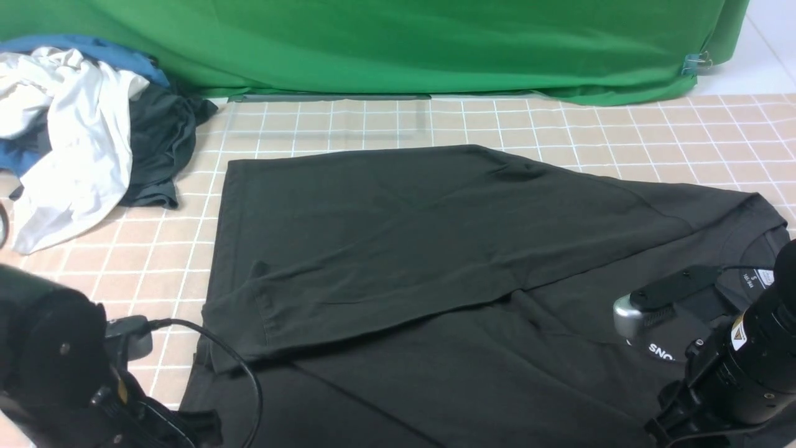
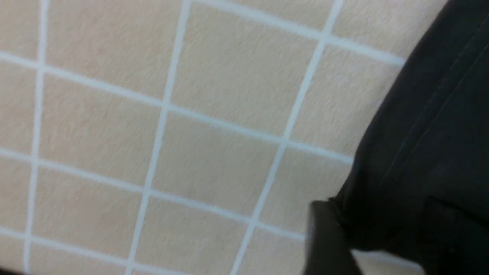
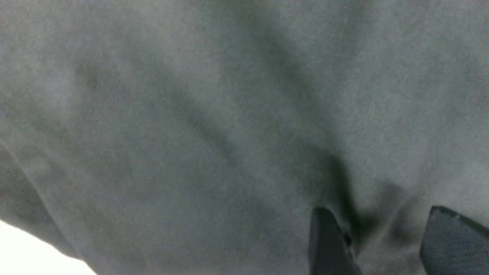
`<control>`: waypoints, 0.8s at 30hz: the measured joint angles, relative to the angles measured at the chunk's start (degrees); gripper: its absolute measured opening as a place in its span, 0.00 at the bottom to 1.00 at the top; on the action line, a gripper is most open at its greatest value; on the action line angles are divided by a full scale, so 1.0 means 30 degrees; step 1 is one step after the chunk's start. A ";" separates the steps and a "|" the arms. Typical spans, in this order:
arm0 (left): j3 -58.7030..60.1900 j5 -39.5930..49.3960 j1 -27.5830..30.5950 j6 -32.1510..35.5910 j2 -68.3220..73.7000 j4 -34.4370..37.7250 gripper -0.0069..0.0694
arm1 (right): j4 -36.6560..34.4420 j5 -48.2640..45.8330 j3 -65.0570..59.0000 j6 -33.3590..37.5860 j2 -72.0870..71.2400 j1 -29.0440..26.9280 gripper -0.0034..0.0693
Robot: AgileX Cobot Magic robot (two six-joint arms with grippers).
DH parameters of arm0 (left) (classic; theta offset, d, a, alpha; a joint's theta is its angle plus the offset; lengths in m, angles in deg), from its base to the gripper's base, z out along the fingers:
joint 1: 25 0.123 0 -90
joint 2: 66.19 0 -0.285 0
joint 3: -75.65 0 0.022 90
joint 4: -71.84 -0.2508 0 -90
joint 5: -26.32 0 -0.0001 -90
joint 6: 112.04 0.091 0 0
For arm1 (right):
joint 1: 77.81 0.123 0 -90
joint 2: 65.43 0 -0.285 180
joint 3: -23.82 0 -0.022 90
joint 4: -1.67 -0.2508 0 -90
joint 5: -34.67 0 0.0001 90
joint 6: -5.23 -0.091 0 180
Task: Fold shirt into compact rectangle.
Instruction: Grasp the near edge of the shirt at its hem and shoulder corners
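Front view, shirt: the black shirt [image 1: 435,249] lies flat on the checked table cover [image 1: 653,130], filling the middle and the near right.
Front view, long axis: it runs left to right, with the collar and white neck tag [image 1: 762,277] at the right end and the hem at the left end.
Front view, fold: the far part is laid over the body, and its free edge slants from near left up toward the right.
Front view, arms: the left arm [image 1: 50,361] sits by the shirt's near-left corner. The right arm [image 1: 746,367] reaches over the chest, beside the white print [image 1: 660,350].
Front view, surroundings: a pile of clothes [image 1: 81,130] lies at far left, apart from the shirt. Green cloth [image 1: 398,43] hangs behind.
Left wrist view, left gripper [image 2: 326,233]: 2 dark fingers show, at the shirt's stitched edge. The jaws stand part open.
Right wrist view, right gripper [image 3: 380,210]: 2 fingers stand apart just over the black cloth, which fills the gap behind them. A crease runs up to 1 finger, and nothing is pinched.
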 joint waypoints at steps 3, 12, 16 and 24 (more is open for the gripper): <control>0.0379 -0.0555 0.0000 0.0000 0.0070 0.0021 0.71 | 0.0000 0.0000 0.0000 0.0000 0.0000 0.0000 0.56; 0.0536 -0.1004 0.0000 0.0066 0.1962 0.0553 0.67 | 0.0000 0.0000 0.0000 0.0018 0.0000 0.0000 0.56; 0.0416 -0.1148 0.0000 0.0508 0.2205 0.1093 0.41 | 0.0000 0.0000 0.0000 0.0035 0.0000 0.0000 0.56; 0.0515 0.1714 0.0000 0.0459 0.0208 0.0965 0.13 | 0.0000 0.0000 0.0000 0.0035 0.0000 0.0000 0.56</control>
